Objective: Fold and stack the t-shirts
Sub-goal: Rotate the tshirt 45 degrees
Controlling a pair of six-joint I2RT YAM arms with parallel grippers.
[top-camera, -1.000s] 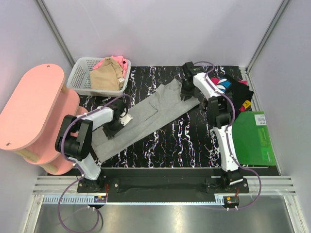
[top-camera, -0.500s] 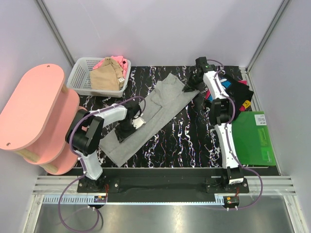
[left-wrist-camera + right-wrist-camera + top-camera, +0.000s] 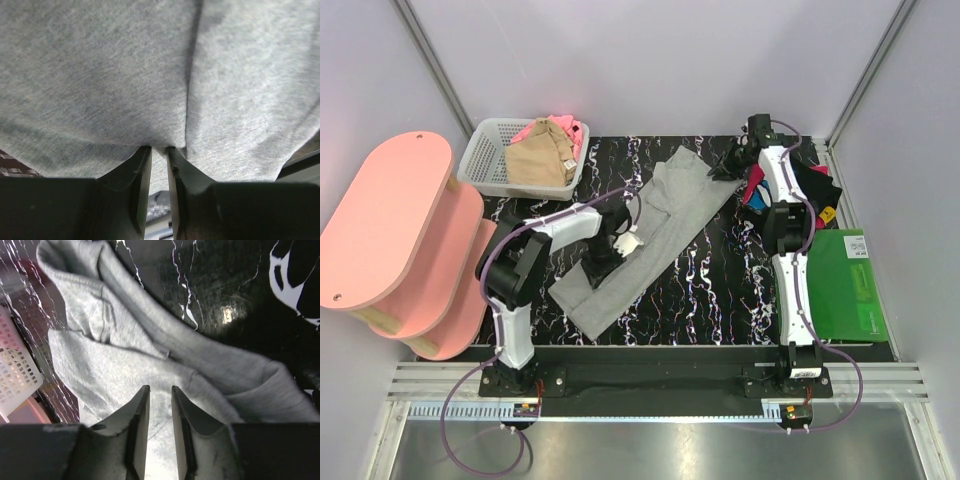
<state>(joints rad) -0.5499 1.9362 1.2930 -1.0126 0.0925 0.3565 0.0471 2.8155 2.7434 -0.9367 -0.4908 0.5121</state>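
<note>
**A:** Left gripper (image 3: 159, 148), what has it got?

**B:** Its jaws are nearly together on a fold of the grey t-shirt (image 3: 682, 198), near its lower-left end. The right gripper (image 3: 159, 390) is just as narrow at the shirt's upper-right end, with cloth in the gap. I judge that a pinch too.

**A:** How does the shirt lie?

**B:** It's a long folded strip on the desk (image 3: 710, 290), running from lower left to upper right through the frame's centre. The lower-left tail lies free beyond the left arm, so that arm is nearer for the next fold.

**A:** The others?

**B:** The tan t-shirt (image 3: 535, 160) and pink t-shirt (image 3: 558, 126) are in the basket (image 3: 478, 168), upper left. The black printed t-shirt (image 3: 812, 185) is at far right, above the green board (image 3: 840, 285).
</note>
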